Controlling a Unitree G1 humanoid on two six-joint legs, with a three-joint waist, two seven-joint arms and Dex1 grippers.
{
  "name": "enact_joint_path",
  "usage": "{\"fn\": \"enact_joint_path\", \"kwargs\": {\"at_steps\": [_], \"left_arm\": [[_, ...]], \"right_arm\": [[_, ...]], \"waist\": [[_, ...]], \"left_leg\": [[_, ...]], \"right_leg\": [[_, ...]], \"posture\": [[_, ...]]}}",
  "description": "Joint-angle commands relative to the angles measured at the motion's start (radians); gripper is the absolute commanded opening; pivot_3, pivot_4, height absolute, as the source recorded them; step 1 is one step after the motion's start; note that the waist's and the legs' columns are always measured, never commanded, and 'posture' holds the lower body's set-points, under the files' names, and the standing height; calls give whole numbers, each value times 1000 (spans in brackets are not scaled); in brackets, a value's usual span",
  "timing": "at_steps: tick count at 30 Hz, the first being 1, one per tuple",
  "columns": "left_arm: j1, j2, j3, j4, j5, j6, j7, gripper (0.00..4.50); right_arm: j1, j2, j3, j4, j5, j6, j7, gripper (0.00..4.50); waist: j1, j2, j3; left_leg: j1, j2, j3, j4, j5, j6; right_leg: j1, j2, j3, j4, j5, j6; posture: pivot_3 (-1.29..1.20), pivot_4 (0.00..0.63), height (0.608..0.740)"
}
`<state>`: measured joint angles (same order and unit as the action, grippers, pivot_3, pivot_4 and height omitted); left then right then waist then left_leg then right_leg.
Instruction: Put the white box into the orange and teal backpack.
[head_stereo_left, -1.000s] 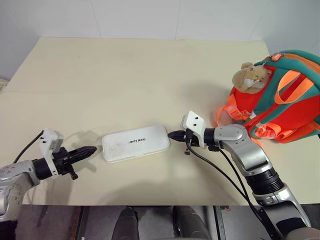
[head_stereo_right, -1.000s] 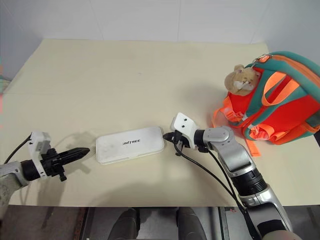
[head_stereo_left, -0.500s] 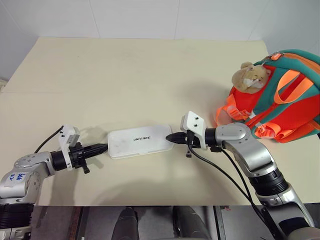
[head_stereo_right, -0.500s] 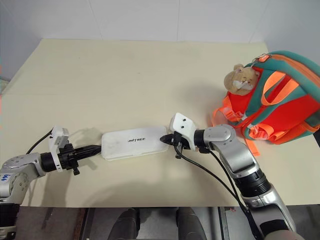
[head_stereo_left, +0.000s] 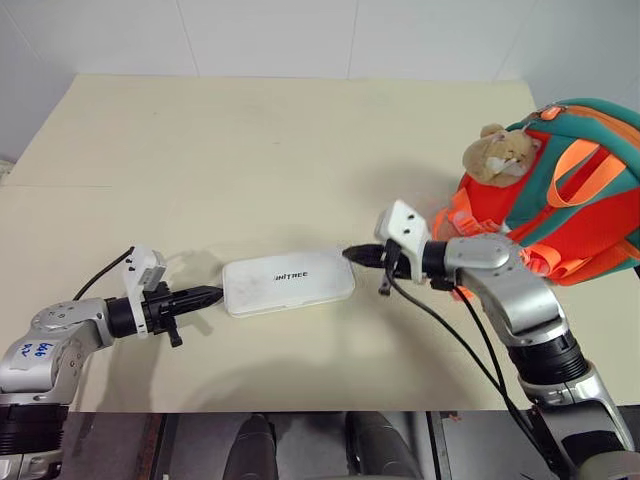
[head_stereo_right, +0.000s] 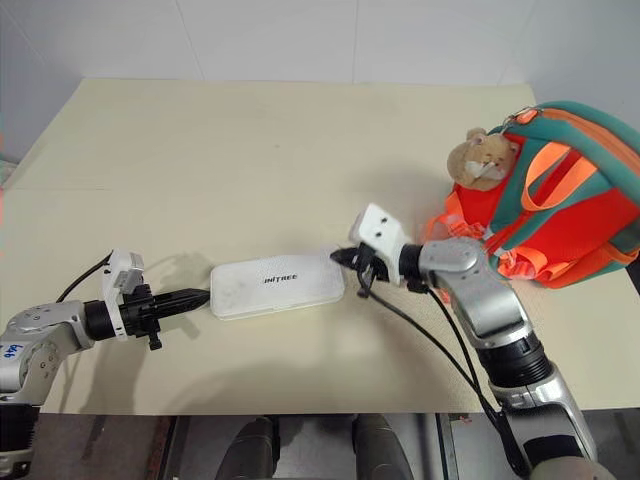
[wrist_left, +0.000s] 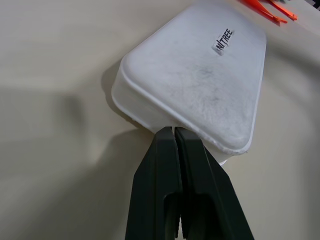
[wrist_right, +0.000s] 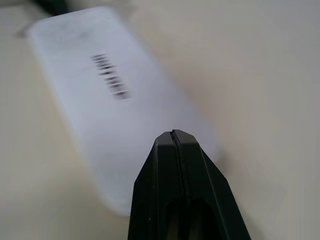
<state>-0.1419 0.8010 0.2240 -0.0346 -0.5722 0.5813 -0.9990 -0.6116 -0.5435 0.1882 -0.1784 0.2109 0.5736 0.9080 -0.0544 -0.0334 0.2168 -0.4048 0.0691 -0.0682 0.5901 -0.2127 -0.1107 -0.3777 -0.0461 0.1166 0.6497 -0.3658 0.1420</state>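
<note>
The white box (head_stereo_left: 289, 283) lies flat on the table (head_stereo_left: 250, 150), near the front edge and about midway along it; its lettered face is up. The left gripper (head_stereo_left: 208, 294), fingers clenched together with nothing between them, has its tip at the box's left short end, apparently touching it; the right gripper (head_stereo_left: 352, 254), fingers likewise clenched and empty, sits at the right short end, its tip at or slightly above the top edge. The orange and teal backpack (head_stereo_left: 560, 200) rests at the table's right edge, well apart from the box, with a plush bear (head_stereo_left: 497, 152) on its near side. Risk: if the box is pinched between two narrow tips only, the glossy case may pivot or squirt out under uneven pressure. Whether the backpack is open cannot be told; a closed top would block insertion.
</note>
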Motion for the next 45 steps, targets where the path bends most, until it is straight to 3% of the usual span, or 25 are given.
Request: {"fn": "enact_joint_path", "kwargs": {"at_steps": [1, 14, 30, 45], "left_arm": [[12, 19, 26, -36, -4, -6, -10, 62], [30, 16, 38, -65, -10, -1, 0, 62], [57, 57, 8, -130, -33, 43, -64, 62], [127, 85, 35, -210, -48, 93, -79, 62]], "right_arm": [[-15, -13, -43, 26, -2, -29, -23, 0], [-5, -1, 76, 152, -104, -119, -3, 0], [53, -49, 89, -44, 1, 2, 146, 0], [129, -159, 91, -157, 46, 82, 229, 0]], "waist": [[0, 0, 0], [-2, 0, 0], [0, 0, 0], [1, 0, 0]], "left_leg": [[0, 0, 0, 0, 0, 0], [-1, 0, 0, -1, 0, 0], [-1, 0, 0, -1, 0, 0], [-1, 0, 0, -1, -1, 0]], "right_leg": [[0, 0, 0, -1, 0, 0], [0, 0, 0, -2, 0, 0], [0, 0, 0, -3, 0, 0], [0, 0, 0, -4, 0, 0]], "posture": [[0, 150, 740], [0, 150, 740], [0, 150, 740], [0, 150, 740]]}}
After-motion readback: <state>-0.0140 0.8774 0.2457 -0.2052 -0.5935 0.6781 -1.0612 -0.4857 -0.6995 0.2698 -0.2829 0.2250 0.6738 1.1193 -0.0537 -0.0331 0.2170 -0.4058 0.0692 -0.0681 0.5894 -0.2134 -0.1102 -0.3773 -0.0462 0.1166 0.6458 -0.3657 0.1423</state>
